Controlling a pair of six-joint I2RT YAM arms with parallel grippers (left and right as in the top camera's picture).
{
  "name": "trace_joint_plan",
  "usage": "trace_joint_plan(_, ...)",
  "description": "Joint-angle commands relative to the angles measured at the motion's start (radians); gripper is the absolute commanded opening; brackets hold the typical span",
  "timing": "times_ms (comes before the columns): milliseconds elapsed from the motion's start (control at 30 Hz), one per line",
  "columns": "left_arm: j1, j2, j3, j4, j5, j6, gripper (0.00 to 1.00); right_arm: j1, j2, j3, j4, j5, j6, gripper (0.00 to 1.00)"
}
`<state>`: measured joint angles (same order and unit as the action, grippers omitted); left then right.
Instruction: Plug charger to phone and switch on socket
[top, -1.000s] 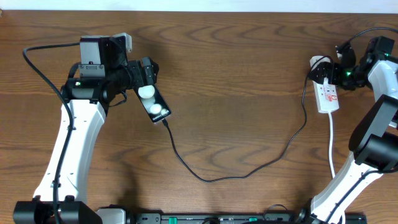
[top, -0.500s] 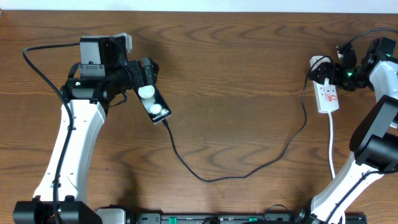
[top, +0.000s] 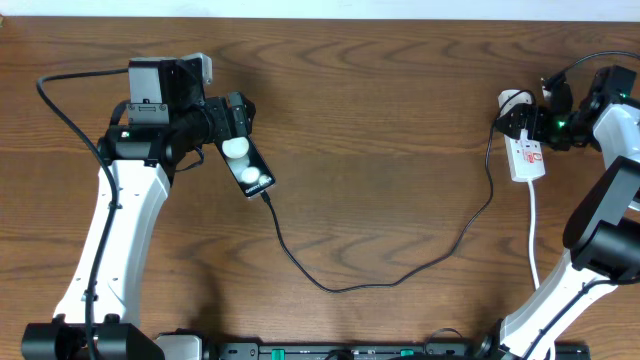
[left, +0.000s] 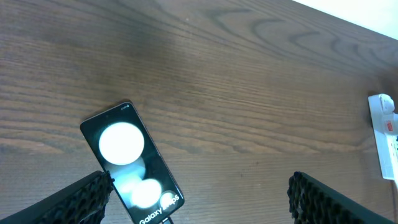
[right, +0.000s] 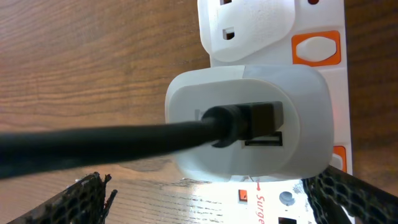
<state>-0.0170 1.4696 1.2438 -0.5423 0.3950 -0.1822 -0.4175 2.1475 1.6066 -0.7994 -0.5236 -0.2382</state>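
1. Placement: the socket (top: 527, 157) is found at the right side of the table (top: 380, 80). Its long axis runs toward and away from the robot's base, and a white adapter (right: 249, 121) is seated in its far end.
2. The charger (top: 400, 272) is seen looping from that adapter across the wood to the lower end of the phone (top: 251, 172), where it appears to be plugged in.
3. The right gripper (right: 208, 190) is held directly over the adapter, jaws spread wide, with nothing gripped.
4. The left gripper (left: 202, 199) is likewise spread wide. The phone lies on the table well below its fingers and is not clamped.
5. An orange switch (right: 317, 48) is set on one long edge of the strip; the one beside the adapter is mostly hidden.
6. The press is judged to fall to the right arm, which is far nearer, after a small sideways shift toward that edge. Whether the switch is already on cannot be told.
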Motion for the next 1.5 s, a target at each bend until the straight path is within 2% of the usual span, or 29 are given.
trace_joint_plan(0,0.0,-0.015,0.011,-0.002,0.013,0.013,0.92,0.019,0.052,-0.037,-0.093,0.075,0.065,0.99)
trace_joint_plan(200,0.0,-0.015,0.011,-0.002,0.013,0.013,0.92,-0.023,0.015,0.001,-0.161,0.251,0.111,0.99)
trace_joint_plan(400,0.0,-0.015,0.011,-0.002,0.013,0.013,0.92,-0.089,-0.084,0.008,-0.192,0.333,0.13,0.99)
trace_joint_plan(767,0.0,-0.015,0.011,-0.002,0.013,0.013,0.92,-0.106,-0.384,0.008,-0.264,0.274,0.141,0.99)
trace_joint_plan(967,0.0,-0.015,0.01,-0.002,0.013,0.013,0.92,-0.104,-0.557,0.008,-0.278,0.195,0.232,0.99)
trace_joint_plan(1133,0.0,-0.015,0.01,-0.002,0.013,0.013,0.92,-0.105,-0.613,0.008,-0.278,0.196,0.233,0.99)
trace_joint_plan(1467,0.0,-0.015,0.01,-0.002,0.013,0.013,0.92,-0.105,-0.614,0.008,-0.278,0.197,0.234,0.99)
